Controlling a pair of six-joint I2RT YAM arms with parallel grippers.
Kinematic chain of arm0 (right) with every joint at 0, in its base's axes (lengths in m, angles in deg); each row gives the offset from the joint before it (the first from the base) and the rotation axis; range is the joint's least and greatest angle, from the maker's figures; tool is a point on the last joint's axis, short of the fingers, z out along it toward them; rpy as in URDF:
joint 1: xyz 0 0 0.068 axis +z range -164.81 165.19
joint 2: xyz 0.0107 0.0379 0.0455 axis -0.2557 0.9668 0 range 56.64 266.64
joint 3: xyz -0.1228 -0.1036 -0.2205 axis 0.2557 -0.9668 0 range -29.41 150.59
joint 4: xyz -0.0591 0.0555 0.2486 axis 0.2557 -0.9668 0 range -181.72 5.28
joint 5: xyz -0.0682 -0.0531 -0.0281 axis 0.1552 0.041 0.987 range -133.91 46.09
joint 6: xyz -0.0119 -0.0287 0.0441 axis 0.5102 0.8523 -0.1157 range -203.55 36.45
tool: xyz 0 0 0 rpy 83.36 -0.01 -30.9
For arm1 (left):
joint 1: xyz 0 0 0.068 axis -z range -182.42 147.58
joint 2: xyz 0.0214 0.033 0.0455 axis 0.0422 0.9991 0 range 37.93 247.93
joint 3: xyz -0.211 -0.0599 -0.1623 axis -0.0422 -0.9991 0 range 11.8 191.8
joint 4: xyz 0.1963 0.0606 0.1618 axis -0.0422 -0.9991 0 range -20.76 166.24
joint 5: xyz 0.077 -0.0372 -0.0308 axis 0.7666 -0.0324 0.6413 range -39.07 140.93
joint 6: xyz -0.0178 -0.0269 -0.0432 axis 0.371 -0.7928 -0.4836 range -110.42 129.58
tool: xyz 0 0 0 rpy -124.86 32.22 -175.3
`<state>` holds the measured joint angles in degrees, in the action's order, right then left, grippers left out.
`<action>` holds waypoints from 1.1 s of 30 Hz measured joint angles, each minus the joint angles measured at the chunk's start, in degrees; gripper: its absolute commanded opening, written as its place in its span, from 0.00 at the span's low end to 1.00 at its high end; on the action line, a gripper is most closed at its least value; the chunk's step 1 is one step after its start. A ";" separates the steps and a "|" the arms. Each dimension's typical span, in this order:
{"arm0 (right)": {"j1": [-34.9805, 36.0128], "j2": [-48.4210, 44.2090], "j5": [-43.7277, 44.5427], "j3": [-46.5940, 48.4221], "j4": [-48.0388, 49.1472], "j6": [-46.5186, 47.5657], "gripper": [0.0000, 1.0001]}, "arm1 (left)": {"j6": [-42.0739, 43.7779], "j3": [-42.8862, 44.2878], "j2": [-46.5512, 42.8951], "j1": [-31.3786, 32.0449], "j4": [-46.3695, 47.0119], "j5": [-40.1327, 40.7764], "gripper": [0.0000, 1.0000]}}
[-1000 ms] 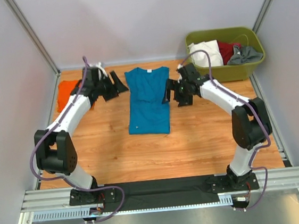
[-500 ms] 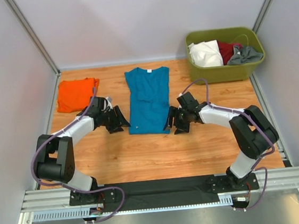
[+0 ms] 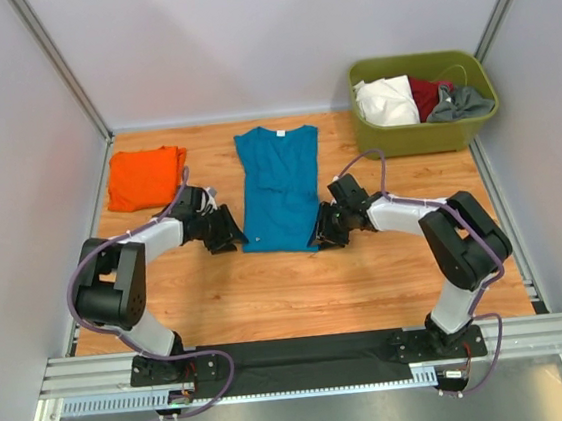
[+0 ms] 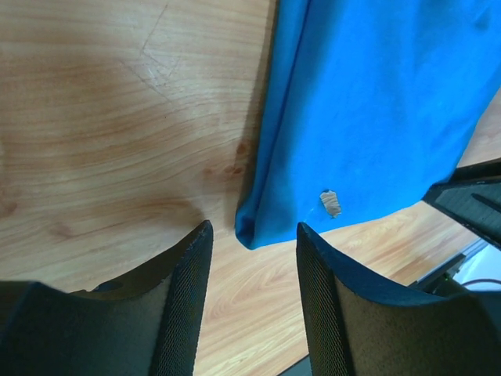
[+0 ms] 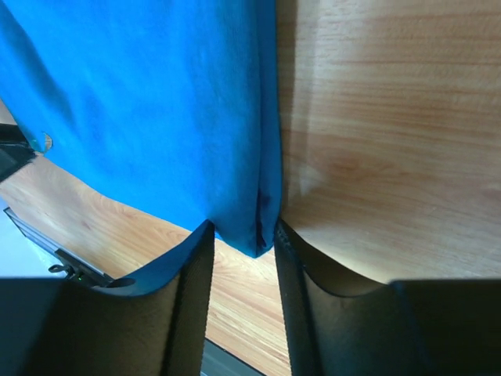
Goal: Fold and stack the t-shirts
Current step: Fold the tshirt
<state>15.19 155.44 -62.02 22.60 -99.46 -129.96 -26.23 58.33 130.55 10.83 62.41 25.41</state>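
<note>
Left gripper and right gripper gape at one teal t-shirt's two near corners.

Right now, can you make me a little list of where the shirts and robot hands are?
blue shirt: lying flat, in the middle
orange shirt: folded, far left
green tub: far right, clothes inside
left jaws: open around blue shirt's near left corner
right jaws: open around its near right corner

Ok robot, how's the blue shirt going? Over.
Left gripper open, right gripper open, each at a bottom corner of the teal t-shirt. Shirt flat. Nothing in the way.
</note>
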 measured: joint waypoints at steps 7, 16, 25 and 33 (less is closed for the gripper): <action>0.00 2.08 -0.04 2.25 -0.68 0.35 0.17 | -0.31 0.57 2.62 1.11 0.85 -1.27 0.35; 0.00 2.29 0.66 4.61 -5.49 3.69 0.00 | 0.35 2.82 3.50 1.64 -2.93 1.68 0.00; 3.21 -5.09 -0.22 1.88 -12.87 5.88 0.00 | 0.39 2.54 -12.07 7.65 -18.12 9.14 0.00; 10.69 -14.75 -0.24 3.58 -24.92 4.57 0.00 | -0.50 6.43 -25.03 10.60 -38.12 13.75 0.00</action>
<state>25.87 140.69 -62.26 26.19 -124.38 -125.40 -26.73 64.75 105.52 21.44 24.29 39.16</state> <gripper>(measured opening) 0.011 0.007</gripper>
